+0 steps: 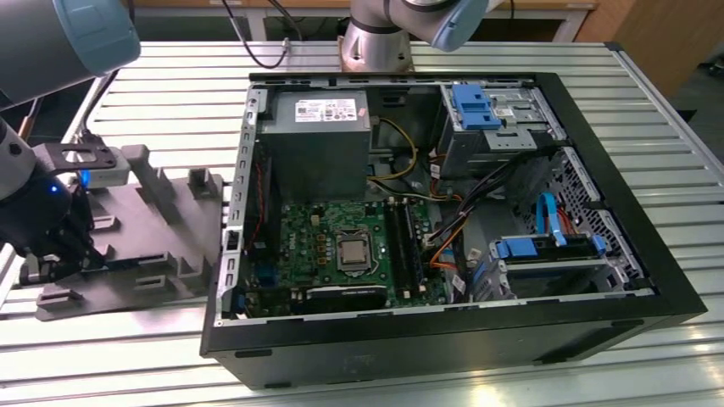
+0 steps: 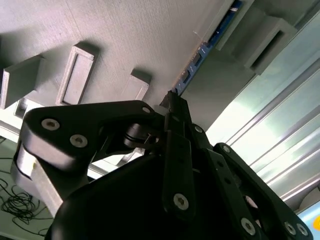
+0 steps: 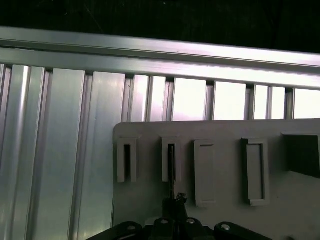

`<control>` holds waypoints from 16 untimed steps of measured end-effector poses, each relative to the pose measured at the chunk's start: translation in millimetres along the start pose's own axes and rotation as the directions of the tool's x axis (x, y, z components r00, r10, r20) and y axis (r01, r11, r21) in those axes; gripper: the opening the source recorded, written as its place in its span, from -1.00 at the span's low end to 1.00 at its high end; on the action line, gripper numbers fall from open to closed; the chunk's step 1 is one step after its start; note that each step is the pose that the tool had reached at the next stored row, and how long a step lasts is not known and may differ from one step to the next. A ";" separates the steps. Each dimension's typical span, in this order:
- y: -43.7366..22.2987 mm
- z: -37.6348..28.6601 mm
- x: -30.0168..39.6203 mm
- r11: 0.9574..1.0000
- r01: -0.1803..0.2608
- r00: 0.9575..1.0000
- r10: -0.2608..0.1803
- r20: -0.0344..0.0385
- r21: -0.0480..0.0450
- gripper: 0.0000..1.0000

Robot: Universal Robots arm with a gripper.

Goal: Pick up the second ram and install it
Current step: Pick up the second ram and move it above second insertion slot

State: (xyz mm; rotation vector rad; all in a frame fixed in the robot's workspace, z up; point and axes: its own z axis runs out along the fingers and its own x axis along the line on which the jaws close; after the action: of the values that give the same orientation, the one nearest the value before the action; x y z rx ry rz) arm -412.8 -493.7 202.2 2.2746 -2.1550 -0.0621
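A ribbed aluminium table (image 1: 181,93) gleams under bright light, with brown wooden furniture (image 1: 662,38) beyond it.

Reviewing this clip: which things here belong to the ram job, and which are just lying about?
Job: second ram, gripper at it, grey holder, green board's slots.
Lying about: power supply, blue drive brackets, orange cables.
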 end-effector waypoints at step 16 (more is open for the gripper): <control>0.0 -1.4 0.0 0.995 -0.099 0.995 0.099 0.004 0.002 -0.76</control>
State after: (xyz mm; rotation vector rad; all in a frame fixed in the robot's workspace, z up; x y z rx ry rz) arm -412.8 -493.7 203.5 2.1664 -2.2669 -0.0626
